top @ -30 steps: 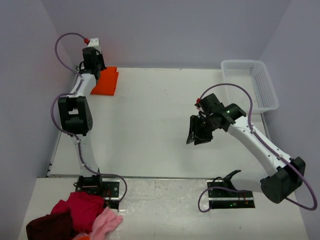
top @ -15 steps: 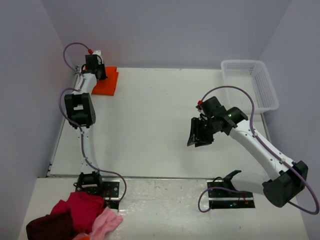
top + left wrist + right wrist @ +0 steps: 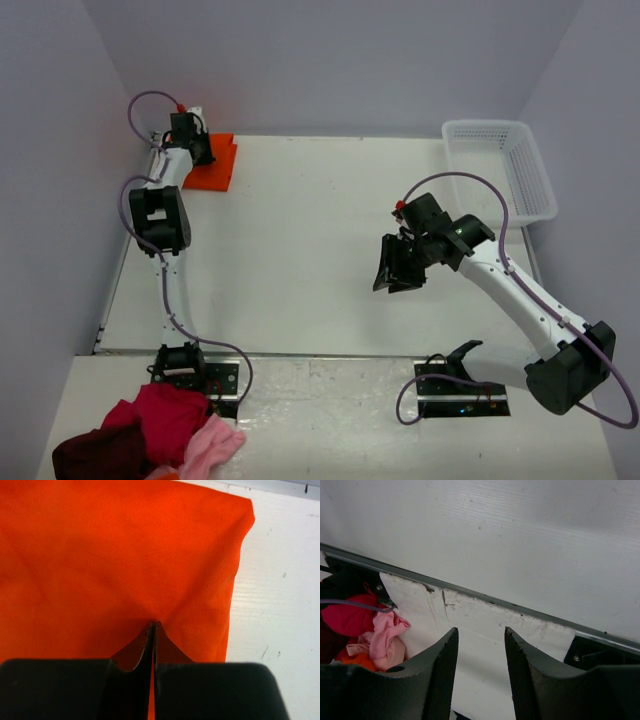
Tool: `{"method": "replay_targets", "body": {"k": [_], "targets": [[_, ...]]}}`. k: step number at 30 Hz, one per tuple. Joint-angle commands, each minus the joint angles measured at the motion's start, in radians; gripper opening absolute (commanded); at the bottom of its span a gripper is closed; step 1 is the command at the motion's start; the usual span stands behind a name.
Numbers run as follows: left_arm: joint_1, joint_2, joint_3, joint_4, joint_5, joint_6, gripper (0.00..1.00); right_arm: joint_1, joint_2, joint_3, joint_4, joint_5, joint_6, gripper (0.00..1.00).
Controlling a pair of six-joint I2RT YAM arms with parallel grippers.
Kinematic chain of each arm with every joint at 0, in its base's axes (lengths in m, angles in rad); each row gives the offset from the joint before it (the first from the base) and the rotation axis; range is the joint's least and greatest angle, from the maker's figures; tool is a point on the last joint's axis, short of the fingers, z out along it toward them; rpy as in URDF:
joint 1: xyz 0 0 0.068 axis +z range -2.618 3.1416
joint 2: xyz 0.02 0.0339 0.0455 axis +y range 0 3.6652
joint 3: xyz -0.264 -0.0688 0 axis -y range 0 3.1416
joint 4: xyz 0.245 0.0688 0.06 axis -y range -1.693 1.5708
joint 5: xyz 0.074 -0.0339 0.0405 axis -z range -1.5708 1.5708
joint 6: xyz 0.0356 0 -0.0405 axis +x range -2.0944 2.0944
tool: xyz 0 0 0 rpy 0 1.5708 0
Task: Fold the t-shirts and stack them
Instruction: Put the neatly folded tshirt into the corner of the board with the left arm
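Observation:
A folded bright orange t-shirt (image 3: pixel 216 166) lies flat at the table's far left corner and fills most of the left wrist view (image 3: pixel 125 555). My left gripper (image 3: pixel 188 134) reaches out over its left part. Its jaws are shut (image 3: pixel 153 624), and their tips rest on the cloth, where faint creases meet. I see no cloth between them. My right gripper (image 3: pixel 397 272) hangs open over the bare table right of centre, pointing down and toward the near edge. Nothing is between its fingers (image 3: pixel 480 635).
A white mesh basket (image 3: pixel 503 163) stands at the far right corner. A pile of red, dark red and pink clothes (image 3: pixel 150 432) lies on the near shelf by the left arm's base, also in the right wrist view (image 3: pixel 365 625). Purple walls close in on three sides.
The left arm has lowered its gripper toward the orange t-shirt, its elbow shifting back, then held still. The right arm has barely moved.

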Motion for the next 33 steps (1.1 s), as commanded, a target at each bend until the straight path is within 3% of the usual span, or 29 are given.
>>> {"method": "replay_targets", "body": {"k": [1, 26, 31, 33], "targets": [[0.016, 0.022, 0.018, -0.021, 0.005, -0.017, 0.00, 0.004, -0.026, -0.001, 0.014, -0.007, 0.022, 0.44], [0.069, 0.103, 0.070, 0.029, 0.001, 0.002, 0.01, 0.023, -0.005, -0.030, 0.021, -0.004, 0.053, 0.43], [0.071, 0.079, 0.043, 0.046, 0.004, 0.009, 0.04, 0.030, 0.004, -0.030, 0.025, -0.007, 0.056, 0.43], [0.069, 0.044, -0.010, 0.081, 0.013, 0.009, 0.13, 0.032, 0.003, -0.034, 0.033, -0.012, 0.059, 0.43]]}}
